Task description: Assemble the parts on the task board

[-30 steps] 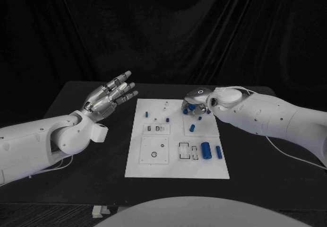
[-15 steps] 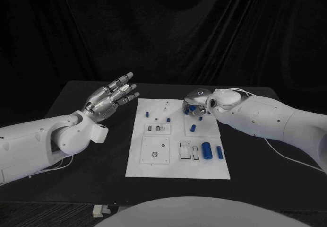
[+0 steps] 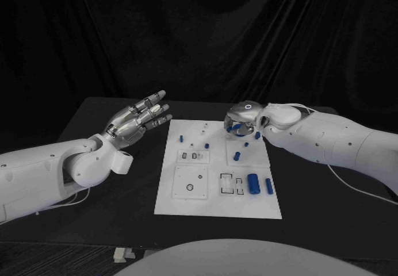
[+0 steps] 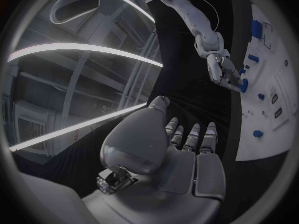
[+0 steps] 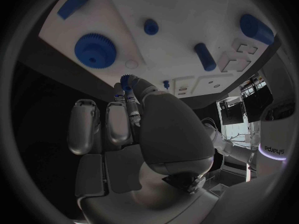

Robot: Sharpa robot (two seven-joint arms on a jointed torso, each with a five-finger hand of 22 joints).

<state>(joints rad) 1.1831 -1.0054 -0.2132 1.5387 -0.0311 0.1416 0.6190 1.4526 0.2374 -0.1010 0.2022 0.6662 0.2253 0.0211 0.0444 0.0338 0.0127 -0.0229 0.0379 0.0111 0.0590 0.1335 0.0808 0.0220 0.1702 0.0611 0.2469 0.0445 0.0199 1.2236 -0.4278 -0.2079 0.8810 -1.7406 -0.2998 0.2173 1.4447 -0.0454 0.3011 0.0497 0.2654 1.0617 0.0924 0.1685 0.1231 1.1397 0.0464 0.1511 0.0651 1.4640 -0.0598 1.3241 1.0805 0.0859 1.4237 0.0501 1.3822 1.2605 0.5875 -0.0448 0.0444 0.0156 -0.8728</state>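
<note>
The white task board (image 3: pixel 212 204) lies in the middle of the black table. My right hand (image 3: pixel 241 122) hovers over its far right corner and pinches a small blue toothed part (image 5: pixel 127 79) between thumb and fingertip. Under that hand, on the board (image 5: pixel 181 15), sit a blue gear (image 5: pixel 93 49), a short peg (image 5: pixel 151 26) and a cylinder (image 5: pixel 204 56). Two bigger blue cylinders (image 3: pixel 251 184) lie at the board's near right. My left hand (image 3: pixel 138 119) is raised left of the board, fingers apart and holding nothing. From the left wrist my right hand (image 4: pixel 225 73) shows above the board's edge.
A small blue peg (image 3: pixel 181 138) and another (image 3: pixel 206 131) stand in the board's far left part. Rectangular recesses (image 3: pixel 227 182) sit near the cylinders, and a square plate with a hole (image 3: pixel 190 187) lies at the near left. Bare black table (image 3: pixel 99 213) surrounds the board.
My right hand has risen slightly and drifted toward the board's far edge with the small part. The left hand has hardly moved.
</note>
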